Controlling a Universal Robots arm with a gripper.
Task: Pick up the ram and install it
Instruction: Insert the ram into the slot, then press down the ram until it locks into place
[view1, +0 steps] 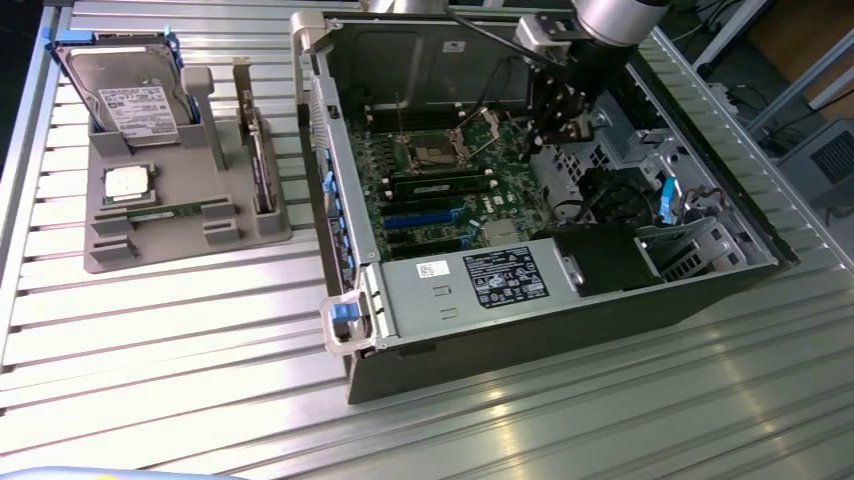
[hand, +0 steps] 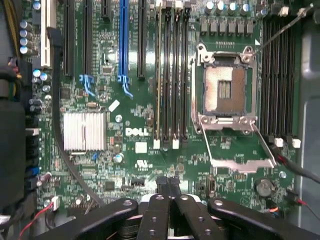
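Observation:
A ram (view1: 438, 187), a narrow green stick with dark chips, stands in one of the memory slots on the motherboard inside the open computer case. In the wrist view it is a thin pale edge in the outermost black slot (hand: 159, 75). Another thin green stick (view1: 163, 212) lies low at the front of the grey holder. My gripper (view1: 567, 132) hangs over the motherboard near the empty processor socket (hand: 225, 90). Its black fingertips (hand: 168, 186) are pressed together with nothing between them, so it is shut and apart from both sticks.
The grey holder (view1: 120, 250) on the exterior view's left carries a hard drive (view1: 131, 95), a square silver chip (view1: 127, 183) and an upright expansion card (view1: 260, 150). Case walls, a power supply (view1: 501, 278) and loose cables (hand: 280, 160) surround the board.

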